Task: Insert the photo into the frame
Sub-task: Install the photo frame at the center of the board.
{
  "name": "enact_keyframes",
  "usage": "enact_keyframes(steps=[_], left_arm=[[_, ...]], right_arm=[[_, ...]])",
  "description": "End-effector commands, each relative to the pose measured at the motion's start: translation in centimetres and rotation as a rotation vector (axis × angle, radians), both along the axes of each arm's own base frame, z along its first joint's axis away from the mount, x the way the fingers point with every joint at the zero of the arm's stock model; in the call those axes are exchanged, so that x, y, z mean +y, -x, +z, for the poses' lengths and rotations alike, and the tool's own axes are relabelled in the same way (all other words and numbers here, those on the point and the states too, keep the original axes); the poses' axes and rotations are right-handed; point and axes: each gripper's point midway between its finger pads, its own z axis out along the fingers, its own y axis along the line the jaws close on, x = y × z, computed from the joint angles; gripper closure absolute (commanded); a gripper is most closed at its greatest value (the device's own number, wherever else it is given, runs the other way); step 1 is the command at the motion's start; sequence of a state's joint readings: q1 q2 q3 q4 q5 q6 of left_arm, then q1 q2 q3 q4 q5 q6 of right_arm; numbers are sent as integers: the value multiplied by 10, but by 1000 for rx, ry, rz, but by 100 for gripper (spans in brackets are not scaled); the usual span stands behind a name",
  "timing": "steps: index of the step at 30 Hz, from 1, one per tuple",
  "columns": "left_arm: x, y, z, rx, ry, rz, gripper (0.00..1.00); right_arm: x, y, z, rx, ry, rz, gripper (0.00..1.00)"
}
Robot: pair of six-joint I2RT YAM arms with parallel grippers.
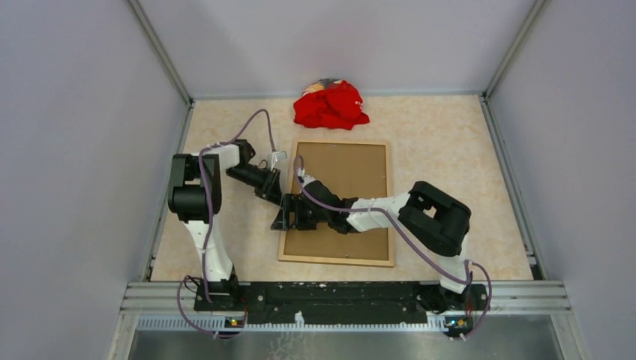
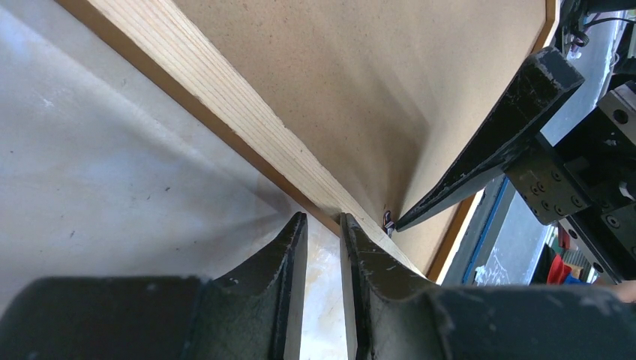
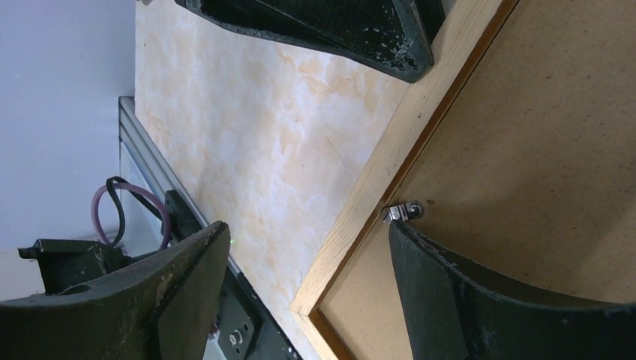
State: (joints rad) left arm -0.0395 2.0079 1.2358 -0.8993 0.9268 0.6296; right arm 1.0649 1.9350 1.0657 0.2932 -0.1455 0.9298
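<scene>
Clearly right claw (image 3: 306, 229) straddles frame (image 3: 391, 150) edge

Black-and-white arms (image 1: 214, 255) (purple cables (image 1: 262, 112))

left tool (image 2: 324, 217), right tool (image 3: 307, 226) crowding frame's (image 1: 337, 259) left rail, cloth (image 1: 330, 106) beyond

You have pale grey walls (image 1: 75, 112) closing three sides of the marbled beige table (image 1: 450, 135) (evenly lit).
</scene>
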Motion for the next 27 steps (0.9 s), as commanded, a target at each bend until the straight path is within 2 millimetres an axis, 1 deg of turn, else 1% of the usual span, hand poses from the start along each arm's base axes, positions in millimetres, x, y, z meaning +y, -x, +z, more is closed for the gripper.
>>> enact_keyframes(steps=[1,18,20,23,27], left_arm=[[-3,-5,2,-41,8,-14,72],[-1,-1,3,-48,3,-26,72],[-1,0,2,-50,1,-28,72],[-1,-1,3,-50,-2,-29,72],[-1,-2,4,-54,0,-29,72]], right_arm=[[13,-1,0,2,-21,7,22],[14,-5,-5,-4,-3,-4,23],[14,-5,-4,-4,-7,-3,23],[12,-6,3,-17,-9,-2,23],[3,-8,24,-41,-36,-7,23]])
